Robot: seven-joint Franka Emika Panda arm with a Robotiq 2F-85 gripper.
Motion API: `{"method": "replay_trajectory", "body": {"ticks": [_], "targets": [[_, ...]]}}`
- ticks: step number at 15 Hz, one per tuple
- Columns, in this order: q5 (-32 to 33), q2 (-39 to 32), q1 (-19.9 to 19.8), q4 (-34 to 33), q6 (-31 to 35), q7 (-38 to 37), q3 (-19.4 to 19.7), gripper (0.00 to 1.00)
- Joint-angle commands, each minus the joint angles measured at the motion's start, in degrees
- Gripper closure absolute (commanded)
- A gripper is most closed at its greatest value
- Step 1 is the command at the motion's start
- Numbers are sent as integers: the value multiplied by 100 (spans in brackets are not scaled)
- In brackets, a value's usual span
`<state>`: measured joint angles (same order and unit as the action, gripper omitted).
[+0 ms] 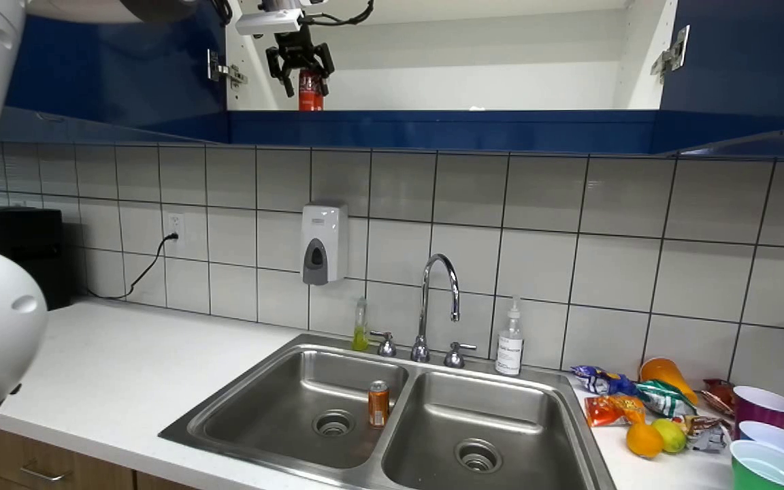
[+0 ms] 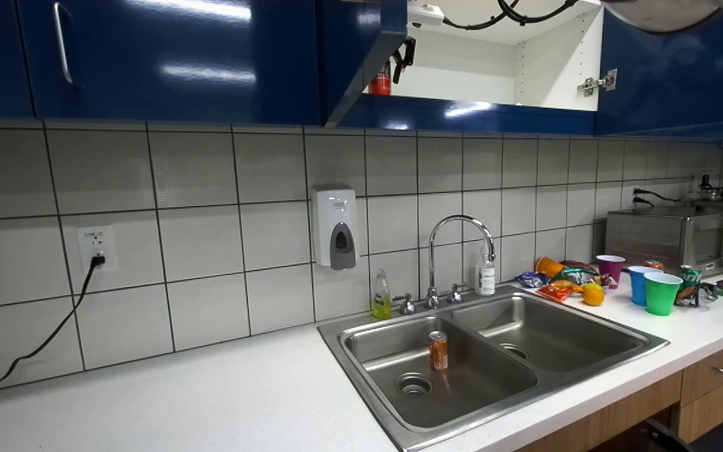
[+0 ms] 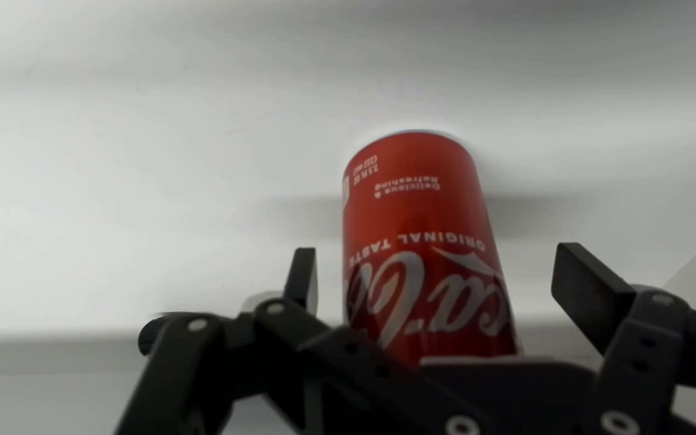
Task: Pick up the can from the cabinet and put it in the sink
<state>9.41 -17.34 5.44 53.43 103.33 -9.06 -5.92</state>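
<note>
A red cola can point(image 1: 310, 96) stands upright at the left end of the open cabinet point(image 1: 446, 126). It also shows in an exterior view point(image 2: 381, 81), partly behind a blue door, and in the wrist view point(image 3: 420, 241). My gripper point(image 1: 307, 88) points down over the can. In the wrist view my gripper point(image 3: 444, 278) is open, with one finger on each side of the can and a gap on both sides. The steel double sink point(image 1: 269, 408) lies below the cabinet. It also shows in an exterior view point(image 2: 399, 402).
An orange can point(image 1: 378, 404) stands in the left basin. The faucet point(image 1: 426, 306) rises behind the sink. Blue cabinet doors point(image 1: 120, 82) stand open on both sides. A soap dispenser point(image 1: 324, 243) hangs below the cabinet. Cups point(image 1: 773, 466), fruit and snack bags lie right of the sink.
</note>
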Motion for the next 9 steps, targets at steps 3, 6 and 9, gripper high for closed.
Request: {"method": "replay_trajectory", "body": {"ticks": [3,6,9], "targets": [[142,-131,60,-235,-2,-49,30,0],[137,-170,62,-283,-12,-49,29,0],[144,-212,66,-337,-14,-53,32,0]]}}
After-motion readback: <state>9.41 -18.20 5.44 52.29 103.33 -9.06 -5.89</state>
